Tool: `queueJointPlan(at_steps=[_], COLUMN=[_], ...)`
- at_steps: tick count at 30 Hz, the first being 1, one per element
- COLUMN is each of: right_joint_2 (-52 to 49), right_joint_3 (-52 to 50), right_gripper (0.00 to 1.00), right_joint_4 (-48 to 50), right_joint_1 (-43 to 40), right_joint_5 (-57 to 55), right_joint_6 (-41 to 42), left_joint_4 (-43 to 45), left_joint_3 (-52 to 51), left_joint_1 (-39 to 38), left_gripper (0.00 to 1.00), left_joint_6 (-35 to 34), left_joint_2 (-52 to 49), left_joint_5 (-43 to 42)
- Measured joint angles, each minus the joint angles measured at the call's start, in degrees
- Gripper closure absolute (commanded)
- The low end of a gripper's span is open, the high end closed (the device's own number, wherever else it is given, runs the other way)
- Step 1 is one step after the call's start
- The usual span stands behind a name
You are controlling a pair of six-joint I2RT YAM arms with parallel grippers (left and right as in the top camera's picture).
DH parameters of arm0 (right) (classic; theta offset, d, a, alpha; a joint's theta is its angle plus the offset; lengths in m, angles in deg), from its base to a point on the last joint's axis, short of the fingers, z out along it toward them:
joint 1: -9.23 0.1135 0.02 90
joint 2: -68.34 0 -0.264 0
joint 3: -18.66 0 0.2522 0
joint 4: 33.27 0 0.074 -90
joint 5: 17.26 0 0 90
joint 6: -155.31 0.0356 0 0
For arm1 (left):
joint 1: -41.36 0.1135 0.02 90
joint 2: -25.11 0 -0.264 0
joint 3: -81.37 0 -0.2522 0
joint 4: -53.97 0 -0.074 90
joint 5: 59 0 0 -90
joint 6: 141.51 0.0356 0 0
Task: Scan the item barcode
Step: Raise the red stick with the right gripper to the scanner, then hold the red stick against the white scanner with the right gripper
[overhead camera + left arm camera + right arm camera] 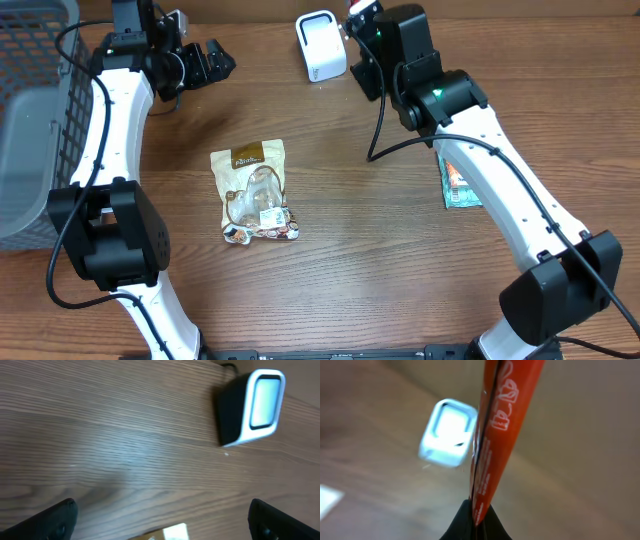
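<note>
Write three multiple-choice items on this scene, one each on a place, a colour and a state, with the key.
1. Where does the snack bag lie? A. in the basket B. on the table C. on the scanner
2. What colour is the packet in the right gripper? A. blue B. purple C. orange
3. How is the left gripper? A. open B. shut on the bag C. shut on the packet
Key: B, it lies flat on bare wood; C, the right wrist view shows orange; A, its jaws stand wide apart, nothing between.
</note>
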Motion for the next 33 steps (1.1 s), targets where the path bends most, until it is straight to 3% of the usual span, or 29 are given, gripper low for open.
queueJointPlan(at_steps=[6,13,26,33], right_joint_2=[-2.56,-12.87,-30.18,-34.42], right_joint_3=[0.02,0.04,-0.02,0.02], right_gripper=[0.96,0.96,0.96,0.96], right_joint_4=[7.54,18.82,43.30,46.51], right_joint_1=[0.00,0.00,0.00,0.00], right_joint_5=[-8.04,-17.03,-26.29,-28.50], right_joint_6=[-12.41,-25.59,-44.04,-49.35], left_joint_4=[-0.02,0.02,-0.02,-0.02], left_joint_3=[0.00,0.00,0.00,0.00], left_joint_1=[0.00,0.00,0.00,0.00], left_gripper=[0.00,0.00,0.00,0.00], left_joint_6=[0.00,0.00,0.00,0.00], left_joint_2=[0.00,0.00,0.00,0.00], left_joint_5=[2.08,2.78,3.13,3.13])
